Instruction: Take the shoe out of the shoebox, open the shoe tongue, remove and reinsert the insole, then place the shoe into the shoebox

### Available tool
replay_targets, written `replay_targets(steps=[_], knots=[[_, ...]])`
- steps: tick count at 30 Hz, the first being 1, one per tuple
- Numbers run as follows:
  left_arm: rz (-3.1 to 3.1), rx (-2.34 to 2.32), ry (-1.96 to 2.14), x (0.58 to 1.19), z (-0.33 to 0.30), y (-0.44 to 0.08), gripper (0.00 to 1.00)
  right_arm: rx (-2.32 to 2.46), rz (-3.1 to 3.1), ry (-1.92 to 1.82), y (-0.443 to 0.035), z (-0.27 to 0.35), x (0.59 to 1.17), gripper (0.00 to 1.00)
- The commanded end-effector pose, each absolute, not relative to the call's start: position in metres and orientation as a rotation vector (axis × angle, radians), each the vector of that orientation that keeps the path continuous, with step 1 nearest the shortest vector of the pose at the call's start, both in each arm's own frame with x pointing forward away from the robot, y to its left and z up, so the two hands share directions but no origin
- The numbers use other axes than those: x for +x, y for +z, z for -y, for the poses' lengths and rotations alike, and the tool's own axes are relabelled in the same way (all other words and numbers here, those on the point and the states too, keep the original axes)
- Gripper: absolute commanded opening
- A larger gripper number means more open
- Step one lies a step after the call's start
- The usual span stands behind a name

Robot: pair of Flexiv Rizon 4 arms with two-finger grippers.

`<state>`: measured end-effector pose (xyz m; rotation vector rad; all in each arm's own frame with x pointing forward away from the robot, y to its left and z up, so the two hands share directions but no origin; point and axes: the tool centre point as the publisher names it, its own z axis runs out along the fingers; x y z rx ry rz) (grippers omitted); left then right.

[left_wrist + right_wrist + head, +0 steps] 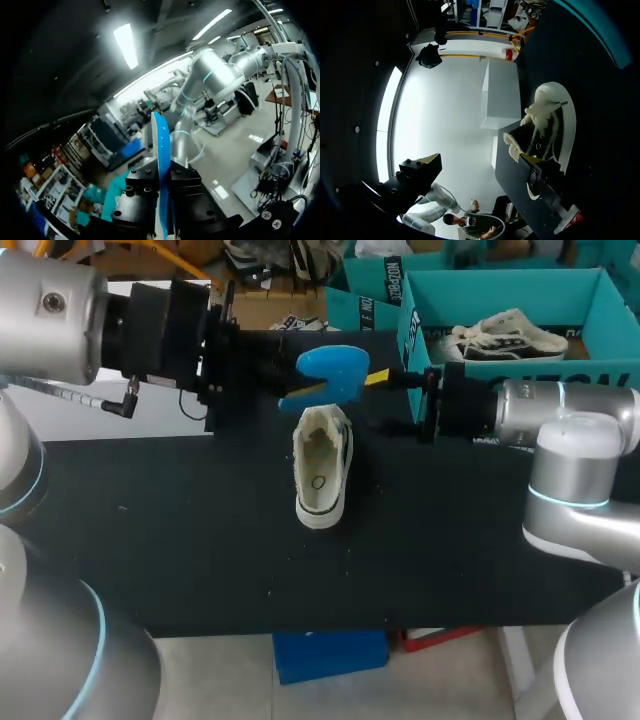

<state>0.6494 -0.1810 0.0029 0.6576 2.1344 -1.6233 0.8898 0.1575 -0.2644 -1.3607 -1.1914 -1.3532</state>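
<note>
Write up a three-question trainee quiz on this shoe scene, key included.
1. True or false: the left pincer is shut on the blue insole.
2. Fill in: the right pincer has its fingers ____ (open or shut).
3. The shoe nearest the insole is:
A) held in the right pincer
B) standing on the black table
C) held in the left pincer

Key: 1 true; 2 open; 3 B.

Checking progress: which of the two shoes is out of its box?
The shoe standing on the black table; the other shoe lies inside the teal shoebox.
</note>
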Motion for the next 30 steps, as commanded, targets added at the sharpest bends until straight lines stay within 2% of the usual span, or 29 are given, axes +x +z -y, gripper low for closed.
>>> replay_targets(steps=[1, 11, 30], knots=[[-1.898, 0.747, -1.586, 0.606, 0.161, -0.042, 0.00, -1.364, 1.191, -1.356, -0.265, -0.160, 0.890, 1.00], [-1.699, 0.879, -1.431, 0.561, 0.123, -0.119, 0.00, -1.364, 1.191, -1.356, -0.265, -0.160, 0.890, 1.00], [-1.518, 0.967, -1.311, 0.551, 0.113, -0.233, 0.00, -1.364, 1.191, -1.356, -0.265, -0.160, 0.890, 1.00]])
